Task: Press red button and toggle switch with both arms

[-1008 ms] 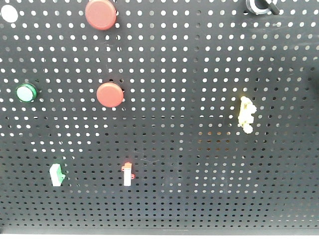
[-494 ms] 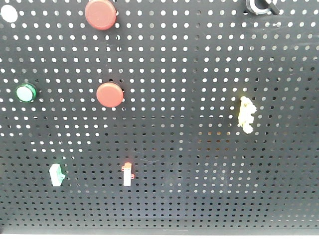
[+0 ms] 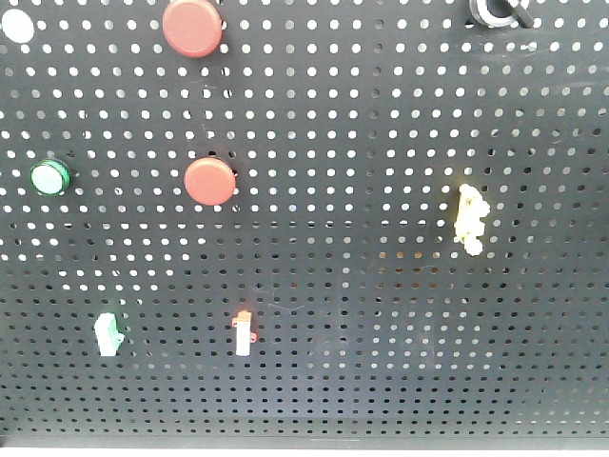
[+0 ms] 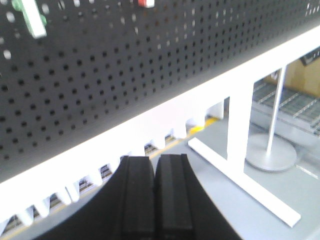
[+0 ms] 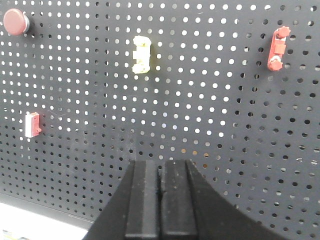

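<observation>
A black pegboard (image 3: 381, 286) fills the front view. Two red buttons sit on it, one at the top (image 3: 192, 27) and one lower (image 3: 209, 181). The toggle switch (image 3: 495, 11) is at the top right, cut off by the frame edge. Neither arm shows in the front view. My left gripper (image 4: 155, 165) is shut and empty, below the board's lower edge. My right gripper (image 5: 161, 167) is shut and empty, facing the board low down. A red button (image 5: 15, 21) shows at the top left of the right wrist view.
The board also carries a green button (image 3: 49, 177), a yellow knobbly piece (image 3: 469, 219), a white rocker with a green tip (image 3: 109, 333) and one with a red tip (image 3: 245, 333). A red clip (image 5: 276, 48) sits at the right. The white frame (image 4: 240, 125) stands below.
</observation>
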Robot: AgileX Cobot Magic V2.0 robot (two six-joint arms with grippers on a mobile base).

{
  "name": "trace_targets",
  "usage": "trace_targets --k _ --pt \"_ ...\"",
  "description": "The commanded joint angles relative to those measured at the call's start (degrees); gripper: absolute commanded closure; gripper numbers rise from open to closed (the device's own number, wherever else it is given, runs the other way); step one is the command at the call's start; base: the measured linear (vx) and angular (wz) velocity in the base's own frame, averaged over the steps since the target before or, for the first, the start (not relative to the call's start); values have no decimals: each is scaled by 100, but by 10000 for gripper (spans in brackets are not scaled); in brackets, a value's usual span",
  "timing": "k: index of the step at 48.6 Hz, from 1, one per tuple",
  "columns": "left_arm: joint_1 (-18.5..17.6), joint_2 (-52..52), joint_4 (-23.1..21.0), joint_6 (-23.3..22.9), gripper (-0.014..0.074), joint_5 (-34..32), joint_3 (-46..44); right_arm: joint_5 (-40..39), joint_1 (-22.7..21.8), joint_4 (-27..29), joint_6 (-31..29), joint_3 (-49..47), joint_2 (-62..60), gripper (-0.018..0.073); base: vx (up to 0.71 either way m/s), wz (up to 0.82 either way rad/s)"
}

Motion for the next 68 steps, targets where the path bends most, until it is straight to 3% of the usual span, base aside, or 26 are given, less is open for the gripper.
trace_targets --k 1,11,22,27,33,68 --pt "-19 84 -5 -60 594 -357 -158 -375 -37 87 -43 -153 58 562 0 0" --pt "77 -172 23 -15 594 -622 221 -376 -37 87 -48 -153 58 562 0 0" --pt "1166 -1267 -2 -190 594 -1588 1336 -376 -37 87 -48 -153 58 562 0 0" --pt "1561 -1743 -2 -221 594 -1155 1342 -376 -37 87 -48 -153 58 562 0 0" --pt "1925 -2066 -2 -244 594 -1098 1353 -376 -37 87 -48 -153 58 562 0 0" --pt "1956 -2042 5 -279 594 -1126 1348 -376 -37 87 -48 -153 58 562 0 0"
